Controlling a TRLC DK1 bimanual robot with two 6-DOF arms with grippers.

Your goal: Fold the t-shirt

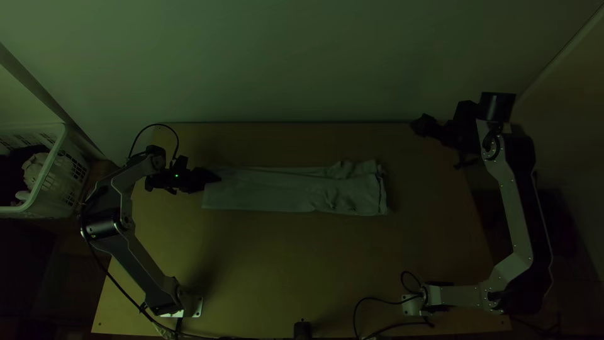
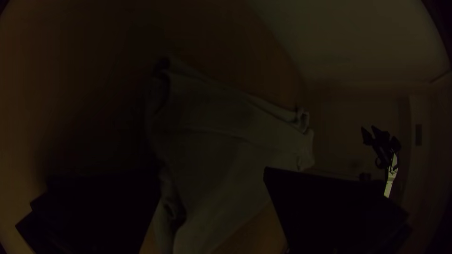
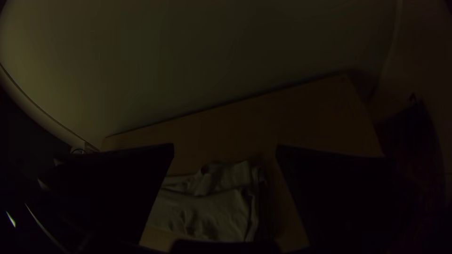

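Note:
The t-shirt (image 1: 270, 190) lies across the middle of the table as a long narrow folded strip, wrinkled toward its right end. At its left end is my left gripper (image 1: 217, 178); in the left wrist view the left gripper (image 2: 212, 176) is open, its two fingers wide apart with the shirt (image 2: 221, 127) beyond and between them. My right gripper (image 1: 415, 124) is over the table's far right, away from the cloth. In the right wrist view the right gripper (image 3: 225, 146) stands open, and the shirt's wrinkled end (image 3: 212, 207) appears between its fingers.
A white basket (image 1: 53, 167) with cloth in it stands left of the table (image 1: 264, 271). A pale wall (image 1: 283, 63) rises behind the far edge. Cables run near both arm bases, and a small dark object (image 1: 302, 330) sits at the near edge.

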